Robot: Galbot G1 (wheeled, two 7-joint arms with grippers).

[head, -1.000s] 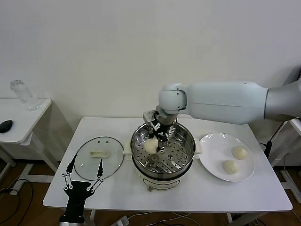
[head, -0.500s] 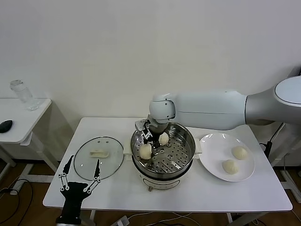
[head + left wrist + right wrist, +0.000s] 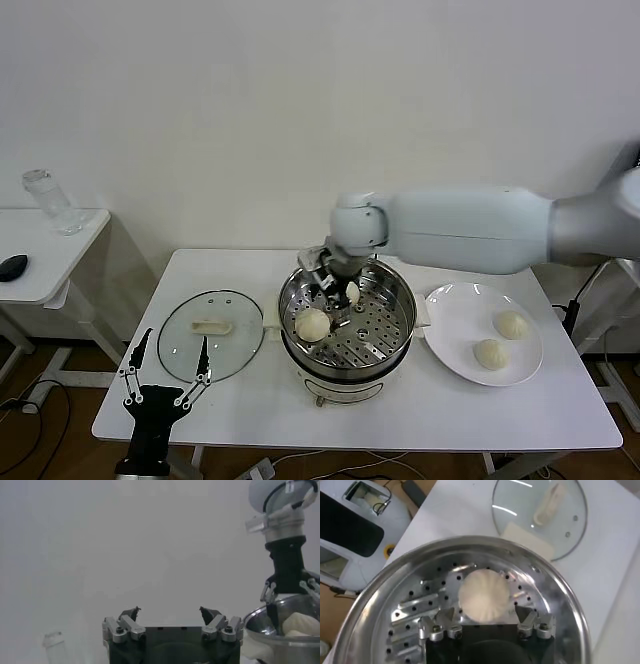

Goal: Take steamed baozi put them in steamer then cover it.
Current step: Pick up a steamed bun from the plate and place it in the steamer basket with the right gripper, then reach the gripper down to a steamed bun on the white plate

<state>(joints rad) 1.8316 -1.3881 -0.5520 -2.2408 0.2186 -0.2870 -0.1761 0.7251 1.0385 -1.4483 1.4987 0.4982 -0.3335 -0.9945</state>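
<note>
The steamer (image 3: 398,302) stands mid-table with two baozi on its perforated tray, one at the front left (image 3: 313,323) and one at the back (image 3: 352,292). My right gripper (image 3: 335,290) reaches down into the pot. In the right wrist view it (image 3: 485,616) is open, and a baozi (image 3: 484,595) lies on the tray (image 3: 410,605) just ahead of its fingertips. Two more baozi (image 3: 511,324) (image 3: 489,353) lie on the white plate (image 3: 455,320). The glass cover (image 3: 210,333) lies flat left of the steamer. My left gripper (image 3: 163,372) is open and empty above the table's front left edge; it also shows in the left wrist view (image 3: 169,612).
A side table (image 3: 60,250) at far left holds a clear bottle (image 3: 45,200) and a black mouse (image 3: 12,266). The right arm's white forearm (image 3: 470,230) spans above the plate and the pot's right side.
A second baozi now shows at the back of the tray beside the right gripper, which has shifted within the pot. The left gripper has barely moved.
</note>
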